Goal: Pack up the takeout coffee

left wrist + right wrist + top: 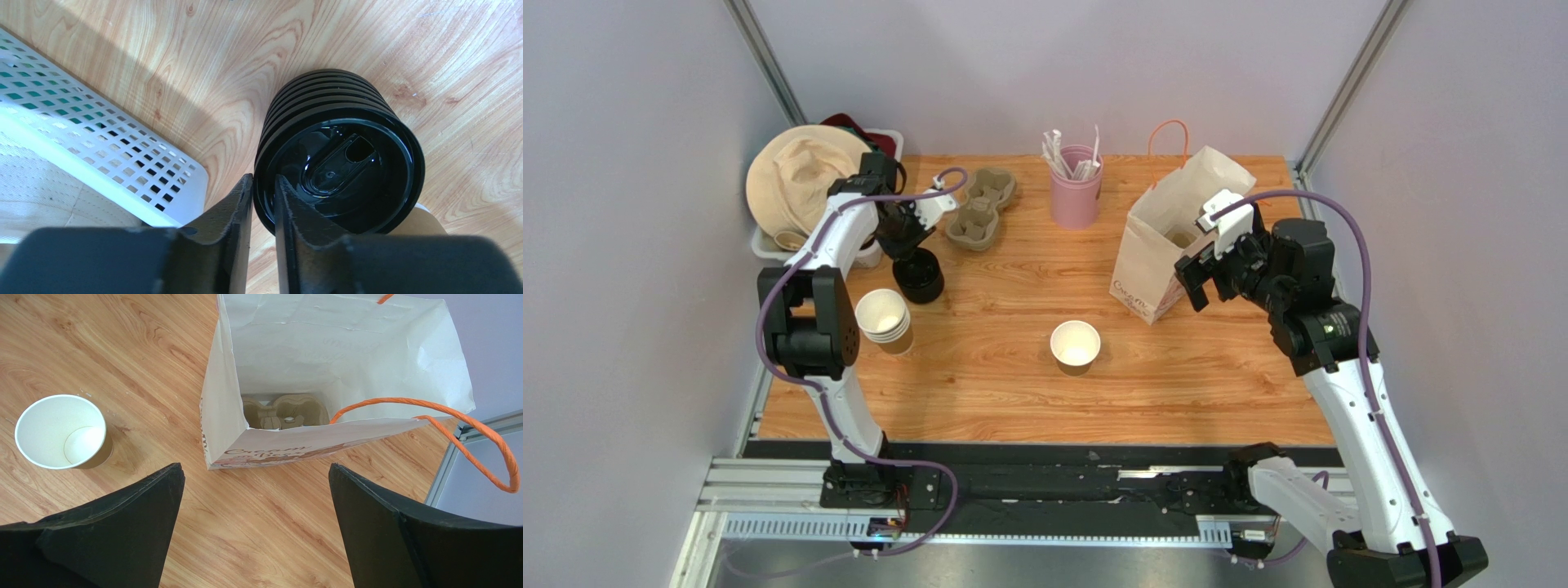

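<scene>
Black plastic is what the left jaws are dealing with: they are standing nearly together astride the rim of the top lid (344, 177) on the stack of lids (319, 98). Whether they are actually pinching that rim cannot be told.

The cup (1075, 344) is sitting upright, uncovered and empty at the centre of the table (1014, 410), well apart from both arms. The right jaws are hanging wide apart with nothing between them, at the right of the overhead view beside the paper bag (1161, 245).

Judgement: the step in hand is fetching a lid. The next move is calling for a firm pinch and a straight lift, so that one lid is coming away alone, then a carry to the cup.

Edges and room:
- The white basket (92, 135) is lying just beside the lid stack, at the left of the left wrist view.
- The nested paper cups (884, 319) are standing near the stack, below it in the overhead view.
- Bare table is lying between the stack and the cup.
- The bag is standing open with a cup carrier (285, 410) at its bottom.
- The orange handle (430, 407) is drooping outward from the rim and is posing a snag risk.
</scene>
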Controlling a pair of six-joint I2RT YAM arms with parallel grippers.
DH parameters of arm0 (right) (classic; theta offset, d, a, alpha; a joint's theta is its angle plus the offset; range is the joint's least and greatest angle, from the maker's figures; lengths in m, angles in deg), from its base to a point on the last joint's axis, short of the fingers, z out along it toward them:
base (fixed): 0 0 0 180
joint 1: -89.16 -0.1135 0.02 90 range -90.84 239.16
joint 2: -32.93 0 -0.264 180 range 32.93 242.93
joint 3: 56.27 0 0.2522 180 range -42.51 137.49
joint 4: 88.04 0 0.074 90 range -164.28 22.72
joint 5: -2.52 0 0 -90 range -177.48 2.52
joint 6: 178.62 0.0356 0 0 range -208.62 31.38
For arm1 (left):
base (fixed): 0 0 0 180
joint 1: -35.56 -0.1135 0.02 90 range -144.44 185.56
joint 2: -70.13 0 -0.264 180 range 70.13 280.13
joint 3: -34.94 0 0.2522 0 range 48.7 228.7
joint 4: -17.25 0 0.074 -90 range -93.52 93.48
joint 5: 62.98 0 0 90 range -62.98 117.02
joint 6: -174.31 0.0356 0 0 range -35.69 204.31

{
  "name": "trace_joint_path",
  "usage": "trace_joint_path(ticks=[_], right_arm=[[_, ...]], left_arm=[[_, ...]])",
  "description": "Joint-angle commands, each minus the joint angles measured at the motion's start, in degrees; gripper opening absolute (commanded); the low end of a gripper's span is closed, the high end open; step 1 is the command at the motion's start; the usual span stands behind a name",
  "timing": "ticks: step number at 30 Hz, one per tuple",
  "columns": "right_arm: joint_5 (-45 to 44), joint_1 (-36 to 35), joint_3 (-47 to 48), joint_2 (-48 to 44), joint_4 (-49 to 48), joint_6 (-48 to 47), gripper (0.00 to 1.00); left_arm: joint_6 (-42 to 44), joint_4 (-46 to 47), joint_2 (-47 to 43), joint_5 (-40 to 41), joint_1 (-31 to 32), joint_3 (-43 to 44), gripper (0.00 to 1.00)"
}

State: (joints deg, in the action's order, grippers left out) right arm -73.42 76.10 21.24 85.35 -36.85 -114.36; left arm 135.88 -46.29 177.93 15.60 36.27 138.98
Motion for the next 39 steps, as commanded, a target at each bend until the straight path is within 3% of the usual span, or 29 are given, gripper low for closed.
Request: trace_joint_path(ticks=[1,32,39], right_arm=[[0.52,-0.30,0.15,-0.30,-1.57,0.25,0.95],[1.23,-0.30,0.06,-0.30,-1.31,0.07,0.95],[7.36,-0.30,4.35,0.57,1.49,2.27,0.95]], left_arm=[[0.28,0.38,0.12,-0.18,-0.36,2.53,0.26],[0.46,-7.43,-4.62,-5.19,-1.77,7.10,0.17],[-3.75,-10.94,-9.01,-17.72,-2.20,11.58,0.15]])
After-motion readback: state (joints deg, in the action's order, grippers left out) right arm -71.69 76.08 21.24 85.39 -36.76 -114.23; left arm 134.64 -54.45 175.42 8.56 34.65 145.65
